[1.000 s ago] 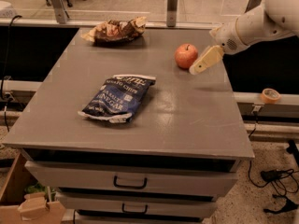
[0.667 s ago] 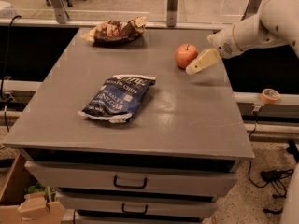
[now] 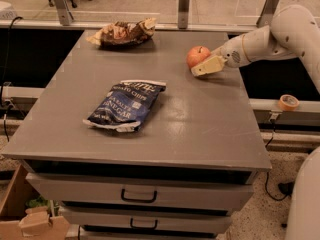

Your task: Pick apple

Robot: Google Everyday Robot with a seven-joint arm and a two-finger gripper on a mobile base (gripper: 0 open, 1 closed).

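The apple [image 3: 196, 54], small, round and red-orange, sits on the grey table [image 3: 200, 119] near its far right edge. My gripper [image 3: 206, 66] comes in from the right on a white arm [image 3: 270, 36]. Its cream-coloured tip lies against the apple's front right side, low over the table top, and covers part of the apple's lower right.
A blue chip bag [image 3: 126, 105] lies at the table's middle left. A brown crumpled snack bag [image 3: 122, 32] lies at the far edge. Drawers [image 3: 140, 196] are below the front edge. A tape roll [image 3: 288, 102] sits on a ledge to the right. Metal posts [image 3: 184, 6] stand behind.
My gripper has moved left, from just right of the apple to against its front right side. The apple and the bags have not moved.
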